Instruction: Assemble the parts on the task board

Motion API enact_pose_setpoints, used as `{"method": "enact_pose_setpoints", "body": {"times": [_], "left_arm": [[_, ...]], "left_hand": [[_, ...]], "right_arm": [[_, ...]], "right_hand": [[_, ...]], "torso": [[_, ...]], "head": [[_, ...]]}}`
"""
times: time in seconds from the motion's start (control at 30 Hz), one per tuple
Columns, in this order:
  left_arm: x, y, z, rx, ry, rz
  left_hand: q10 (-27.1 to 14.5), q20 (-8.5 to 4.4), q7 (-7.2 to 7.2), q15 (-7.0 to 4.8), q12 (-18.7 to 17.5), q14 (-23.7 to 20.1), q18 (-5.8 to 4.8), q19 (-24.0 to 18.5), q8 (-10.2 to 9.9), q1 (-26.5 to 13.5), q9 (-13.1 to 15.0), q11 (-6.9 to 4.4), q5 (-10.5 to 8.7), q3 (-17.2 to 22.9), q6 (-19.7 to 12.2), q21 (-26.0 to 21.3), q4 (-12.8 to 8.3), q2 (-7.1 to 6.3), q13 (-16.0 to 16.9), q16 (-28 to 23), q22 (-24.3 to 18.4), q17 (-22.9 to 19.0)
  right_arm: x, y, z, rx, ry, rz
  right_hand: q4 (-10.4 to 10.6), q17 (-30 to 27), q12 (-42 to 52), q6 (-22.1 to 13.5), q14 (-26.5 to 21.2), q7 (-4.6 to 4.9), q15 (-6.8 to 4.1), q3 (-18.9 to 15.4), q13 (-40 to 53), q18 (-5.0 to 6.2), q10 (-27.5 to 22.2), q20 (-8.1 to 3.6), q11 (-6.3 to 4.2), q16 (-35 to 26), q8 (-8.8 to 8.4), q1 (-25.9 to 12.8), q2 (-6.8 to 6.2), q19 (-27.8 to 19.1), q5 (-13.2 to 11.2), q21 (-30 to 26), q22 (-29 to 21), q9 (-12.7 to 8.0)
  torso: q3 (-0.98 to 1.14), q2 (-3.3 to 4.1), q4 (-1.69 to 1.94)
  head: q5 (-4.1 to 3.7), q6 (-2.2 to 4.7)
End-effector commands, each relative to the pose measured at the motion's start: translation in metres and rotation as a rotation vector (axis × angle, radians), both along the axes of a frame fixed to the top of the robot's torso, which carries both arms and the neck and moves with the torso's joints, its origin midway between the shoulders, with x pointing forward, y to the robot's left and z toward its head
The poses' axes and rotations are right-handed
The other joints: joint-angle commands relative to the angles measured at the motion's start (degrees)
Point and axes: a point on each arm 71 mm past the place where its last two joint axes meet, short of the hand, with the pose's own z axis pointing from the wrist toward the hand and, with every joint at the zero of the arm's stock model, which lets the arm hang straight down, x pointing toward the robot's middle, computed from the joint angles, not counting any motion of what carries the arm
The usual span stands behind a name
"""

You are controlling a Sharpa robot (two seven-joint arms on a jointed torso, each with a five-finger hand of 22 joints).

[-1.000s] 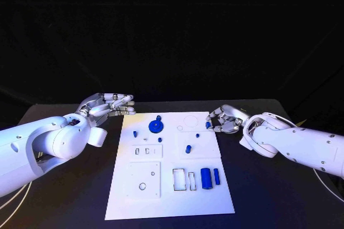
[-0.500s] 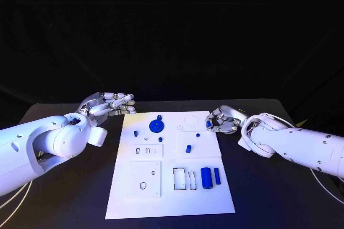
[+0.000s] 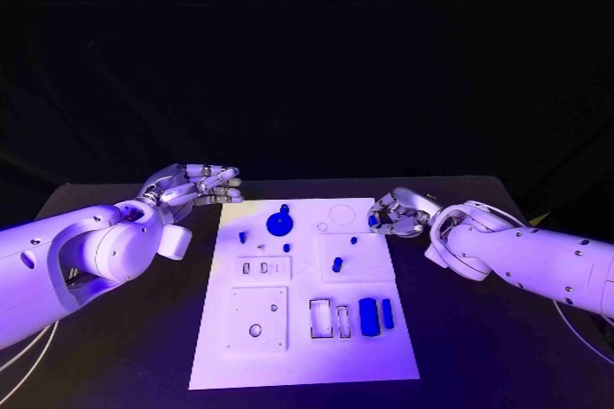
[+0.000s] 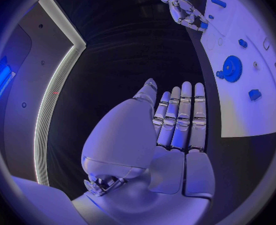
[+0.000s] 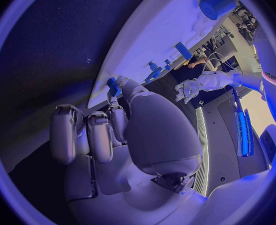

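Observation:
The white task board (image 3: pixel 307 347) lies in the middle of the table. On it are a blue gear (image 3: pixel 279 223), small blue pegs (image 3: pixel 242 237) (image 3: pixel 336 265), and a blue cylinder (image 3: pixel 368 317) beside a thin blue bar (image 3: pixel 387 313). My right hand (image 3: pixel 399 214) hovers at the board's far right edge and pinches a small blue part (image 3: pixel 373 221) between thumb and finger; the right wrist view shows that part (image 5: pixel 113 85) at the fingertips. My left hand (image 3: pixel 199 189) is off the board's far left corner, its fingers (image 4: pixel 182 115) extended side by side and holding nothing.
The black table (image 3: pixel 115 338) runs on either side of the board. Rectangular recesses (image 3: pixel 329 318) and a square plate with holes (image 3: pixel 257 318) take up the board's near half. The gear (image 4: pixel 230 68) lies close to the left hand's fingertips.
The right hand has stayed in place with the blue part in it. The left hand has stayed still.

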Motion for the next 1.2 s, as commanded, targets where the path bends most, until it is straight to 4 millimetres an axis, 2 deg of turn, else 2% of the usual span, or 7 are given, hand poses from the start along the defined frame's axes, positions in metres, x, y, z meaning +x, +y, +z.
{"method": "enact_pose_setpoints", "body": {"times": [0.03,0.37,0.6,1.03,1.2], "left_arm": [[-0.0005,-0.0019,0.0012,-0.01,-0.003,-0.014],[-0.0006,-0.0018,0.0012,-0.01,-0.003,-0.014],[-0.0006,-0.0016,0.0012,-0.009,-0.003,-0.014],[-0.0005,-0.0012,0.0011,-0.009,-0.003,-0.013],[-0.0003,-0.0009,0.001,-0.009,-0.002,-0.012]], "left_hand": [[-0.2,0.24,0.43,-0.11,0.26,0.41,0.23,0.04,0.14,-0.68,0.06,-0.16,-0.14,-0.01,-0.27,-0.25,0.2,0.09,0.07,-0.32,-0.09,-0.07],[-0.2,0.24,0.43,-0.11,0.26,0.41,0.23,0.04,0.14,-0.68,0.06,-0.16,-0.14,-0.01,-0.27,-0.25,0.2,0.09,0.07,-0.32,-0.09,-0.07],[-0.2,0.24,0.43,-0.11,0.26,0.41,0.23,0.04,0.14,-0.68,0.06,-0.16,-0.14,-0.01,-0.27,-0.25,0.2,0.09,0.07,-0.32,-0.09,-0.07],[-0.2,0.24,0.43,-0.11,0.26,0.41,0.23,0.04,0.14,-0.68,0.06,-0.16,-0.14,-0.01,-0.27,-0.25,0.2,0.09,0.07,-0.32,-0.09,-0.07],[-0.2,0.24,0.43,-0.11,0.26,0.41,0.23,0.04,0.14,-0.68,0.06,-0.16,-0.14,-0.01,-0.27,-0.25,0.2,0.09,0.07,-0.32,-0.09,-0.07]], "right_arm": [[0.0001,-0.0006,-0.001,-0.012,0.001,0.0],[0.0011,-0.0017,-0.0012,-0.013,0.0,-0.006],[0.0012,-0.0008,-0.0008,-0.011,-0.004,-0.006],[0.0014,-0.0007,-0.0003,-0.01,-0.011,-0.02],[0.0002,0.0009,0.0015,0.0,-0.027,-0.035]], "right_hand": [[0.31,11.37,0.29,0.59,5.19,-0.12,-0.48,0.16,0.08,-0.48,0.28,-0.04,-0.19,0.35,0.26,-0.06,0.57,0.4,-0.07,0.36,4.75,0.08],[0.34,11.4,0.35,0.93,5.2,-0.24,-0.57,0.21,0.19,-0.51,0.38,-0.12,-0.3,0.36,0.36,-0.1,0.71,0.5,-0.18,0.45,4.89,0.12],[0.49,11.47,0.48,2.47,5.22,-0.87,-0.97,0.24,0.45,-0.56,0.62,-0.44,-0.82,0.39,1.05,-0.34,1.1,0.65,-0.46,0.58,5.12,0.43],[0.8,11.4,0.47,2.59,5.2,-1.05,-1.21,-0.25,0.48,-0.56,0.7,-0.73,-1.01,0.35,1.05,-1.03,0.89,0.67,-1.55,0.55,5.16,0.46],[1.15,11.52,0.61,3.1,5.23,-1.3,-1.37,-0.22,0.76,-0.62,0.96,-0.87,-1.22,0.41,1.29,-1.35,1.45,0.83,-1.16,0.7,5.39,0.58]], "torso": [[0.02,0.01,-0.03],[0.03,0.0,0.01],[0.0,0.02,-0.01],[0.01,0.0,0.02],[0.04,-0.02,-0.01]], "head": [[-0.01,-0.02],[-0.04,-0.11],[-0.06,-0.22],[-0.04,-0.43],[0.01,-0.41]]}}
